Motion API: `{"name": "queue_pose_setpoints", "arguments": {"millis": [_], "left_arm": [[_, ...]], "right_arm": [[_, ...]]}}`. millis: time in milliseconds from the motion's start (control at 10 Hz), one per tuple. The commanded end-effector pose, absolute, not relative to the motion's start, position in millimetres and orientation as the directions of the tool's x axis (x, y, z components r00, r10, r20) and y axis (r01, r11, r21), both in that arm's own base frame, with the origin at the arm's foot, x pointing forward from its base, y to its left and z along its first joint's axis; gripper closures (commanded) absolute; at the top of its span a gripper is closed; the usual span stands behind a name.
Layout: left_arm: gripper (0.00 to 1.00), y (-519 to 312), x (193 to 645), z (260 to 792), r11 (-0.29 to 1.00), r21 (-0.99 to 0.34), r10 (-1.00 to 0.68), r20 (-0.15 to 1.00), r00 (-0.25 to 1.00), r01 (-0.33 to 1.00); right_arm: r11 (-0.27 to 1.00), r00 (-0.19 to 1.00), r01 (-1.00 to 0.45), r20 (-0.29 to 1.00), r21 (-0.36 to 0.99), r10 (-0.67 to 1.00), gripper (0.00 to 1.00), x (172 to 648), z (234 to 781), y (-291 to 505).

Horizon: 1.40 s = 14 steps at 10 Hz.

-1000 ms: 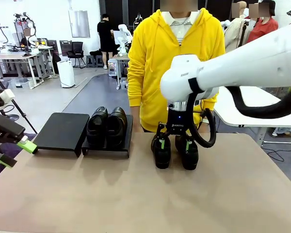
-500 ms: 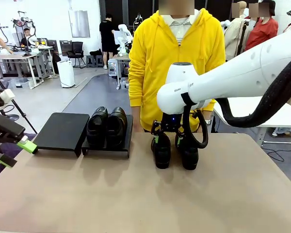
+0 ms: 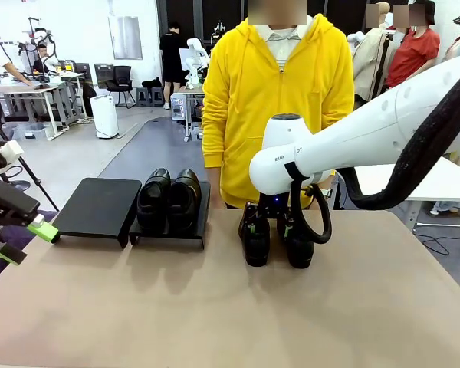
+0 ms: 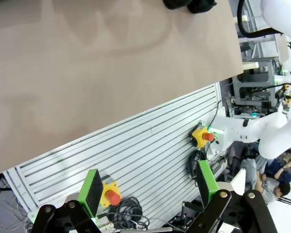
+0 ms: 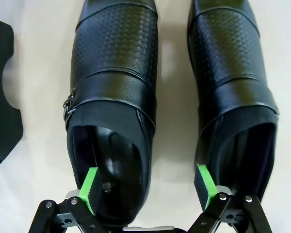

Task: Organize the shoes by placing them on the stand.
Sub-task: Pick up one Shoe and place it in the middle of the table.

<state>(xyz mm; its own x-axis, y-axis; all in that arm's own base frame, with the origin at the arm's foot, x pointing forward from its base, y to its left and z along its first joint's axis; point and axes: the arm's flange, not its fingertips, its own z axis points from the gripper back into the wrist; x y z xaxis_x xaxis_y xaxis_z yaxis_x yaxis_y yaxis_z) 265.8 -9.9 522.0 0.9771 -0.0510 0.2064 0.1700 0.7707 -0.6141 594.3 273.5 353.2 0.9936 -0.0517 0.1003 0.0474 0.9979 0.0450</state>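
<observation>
Busy workshop behind, desks and people far off; tan table (image 3: 215,307) up front. A person in a yellow hoodie (image 3: 276,92) stood at the far edge, right behind the loose shoes (image 3: 255,241).

The stand (image 3: 100,207) sat at the table's far left. Its left section was bare. Its right section carried the stand shoes (image 3: 169,201), two side by side, toes toward the robot. The loose shoes, also two, stood on the table just right of the stand, close together and apart from it. The loaded section lay between them and the bare section.

The right gripper (image 3: 274,228) was down at their heel ends, jaws wide, nothing clamped. In the right wrist view, one green pad (image 5: 89,189) hung in the mouth of one shoe. The other pad sat at the inner rim of the second shoe; contact could not be told. A dark blurred shape (image 5: 1,97) at that picture's edge was unidentifiable.

The white right arm (image 3: 368,130) and its black hose (image 3: 425,149) covered the heels and part of the hoodie.

The left gripper (image 3: 24,243) hung off the table's left edge, well apart from everything, jaws wide and empty. The left wrist view had its pads over a grey slatted panel (image 4: 150,141), with yellow boxes with red buttons (image 4: 202,137) and a cable coil (image 4: 131,213).
</observation>
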Motion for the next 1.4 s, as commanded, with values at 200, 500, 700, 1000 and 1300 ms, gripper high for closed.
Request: {"name": "queue_pose_setpoints", "arguments": {"millis": [200,500,700,1000,1300], "left_arm": [[0.00,-9,267,524,0.760,-0.629,-0.044,0.204,0.978,0.165],[0.00,-9,267,524,0.760,-0.629,-0.044,0.204,0.978,0.165],[0.00,-9,267,524,0.760,-0.629,-0.044,0.204,0.978,0.165],[0.00,-9,267,524,0.760,-0.629,-0.044,0.204,0.978,0.165],[0.00,-9,267,524,0.760,-0.629,-0.044,0.204,0.978,0.165]], "right_arm": [[0.997,0.992,0.030,0.122,0.075,-0.039,0.00,603,343,283],[0.996,0.993,0.023,0.114,0.083,-0.032,1.00,606,341,284],[0.997,0.993,0.022,0.114,0.081,-0.031,1.00,607,341,283],[0.996,0.993,0.025,0.116,0.082,-0.034,1.00,606,345,281],[0.997,0.992,0.014,0.124,0.072,-0.023,1.00,601,355,279]]}}
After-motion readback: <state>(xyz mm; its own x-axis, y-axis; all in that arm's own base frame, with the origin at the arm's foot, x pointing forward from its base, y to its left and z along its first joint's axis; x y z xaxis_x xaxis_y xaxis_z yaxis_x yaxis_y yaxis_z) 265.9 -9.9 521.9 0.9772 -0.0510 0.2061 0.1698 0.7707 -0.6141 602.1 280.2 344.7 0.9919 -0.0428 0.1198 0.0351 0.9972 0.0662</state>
